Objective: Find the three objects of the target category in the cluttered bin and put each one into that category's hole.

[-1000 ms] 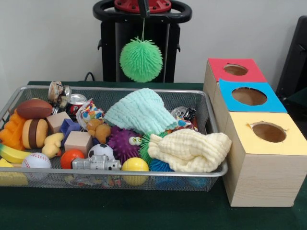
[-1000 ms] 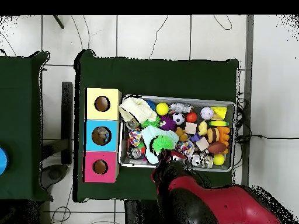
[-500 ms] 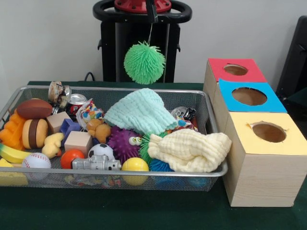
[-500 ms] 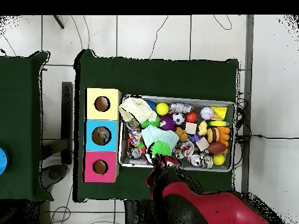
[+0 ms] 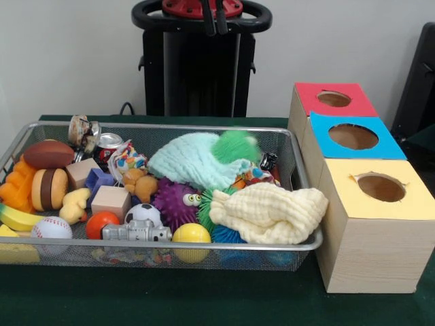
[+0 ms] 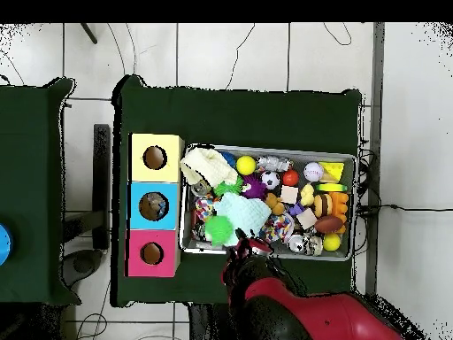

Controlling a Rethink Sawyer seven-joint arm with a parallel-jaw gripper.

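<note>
1. Front view shows us the green spiky ball (image 5: 235,145) lying in the wire bin (image 5: 204,248), on the right end of the mint cloth (image 5: 194,159) and free of the gripper (image 5: 215,19).
2. We see only the gripper's two dark tips at the top edge, high above the bin, with nothing between them; they stand a little apart, so we read it as released.
3. Overhead view puts the same green ball (image 6: 218,230) at the bin's corner nearest the red box (image 6: 152,253), beside the mint cloth (image 6: 244,213).
4. We count three boxes in a row next to the bin on the green desk (image 5: 170,299): a red box (image 5: 331,100), a blue box (image 5: 353,136) and a yellow box (image 5: 378,197), each with a round hole on top.
5. Other spiky toys lie in the bin: a purple ball with eyes (image 5: 176,202), and a green and a blue one partly hidden under the cream cloth (image 5: 268,213).
6. We also see a yellow ball (image 5: 191,234), a soccer ball (image 5: 143,214) and a baseball (image 5: 50,227) near the front wall.
</note>
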